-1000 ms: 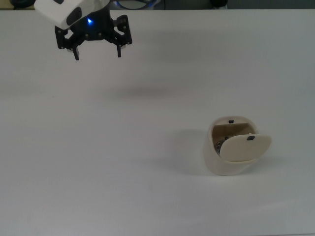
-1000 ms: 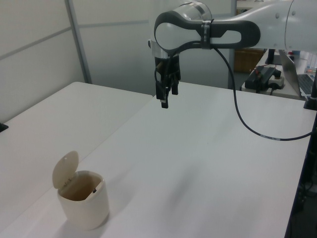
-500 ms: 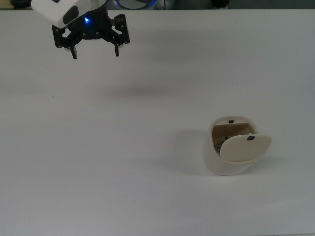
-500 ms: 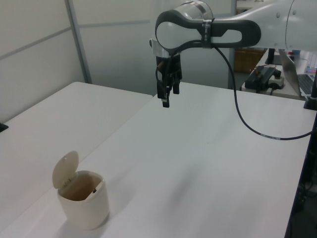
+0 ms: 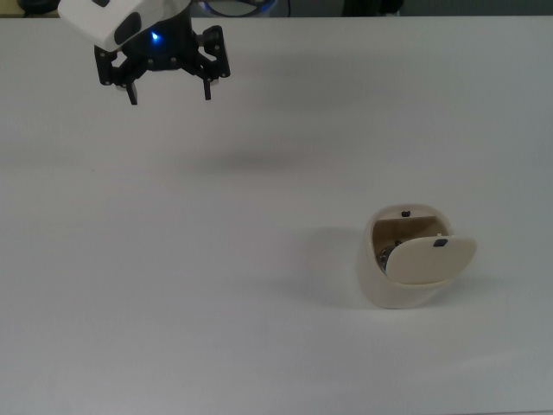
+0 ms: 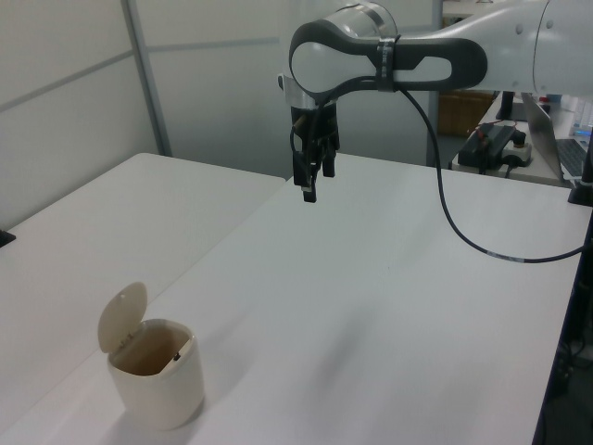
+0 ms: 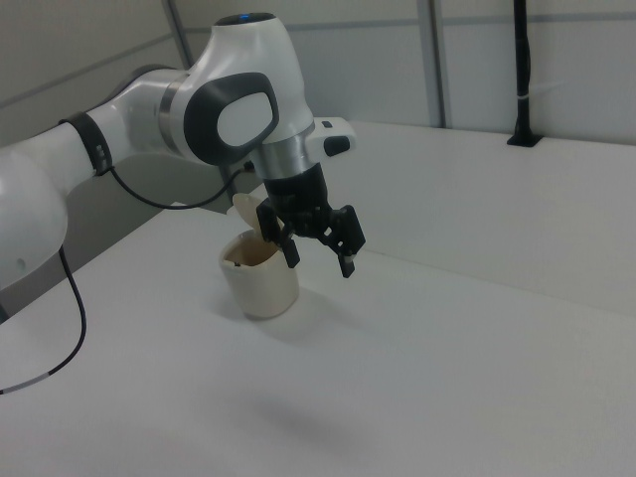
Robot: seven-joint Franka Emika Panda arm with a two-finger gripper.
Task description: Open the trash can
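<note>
While raised high above the white worktop (image 5: 216, 259), well apart from the trash can (image 5: 399, 268): hand (image 5: 169, 90), fingers spread wide, holding nothing. Toward the top view's lower right, standing upright on the worktop: trash can, beige lid (image 6: 122, 316) swung up, interior exposed.

The bin (image 5: 399, 268) looked like smooth cream plastic with a dull sheen, its raised lid (image 6: 121, 316) a flat beige of the same stuff. The table (image 5: 216, 277) was a plain white top, matt and even. The arm (image 7: 149, 114) wore glossy white plastic shells with dark grey joint covers, and the gripper (image 5: 169, 91) was matt black. A black, rubbery-looking cable (image 6: 454, 213) hung from the arm.
</note>
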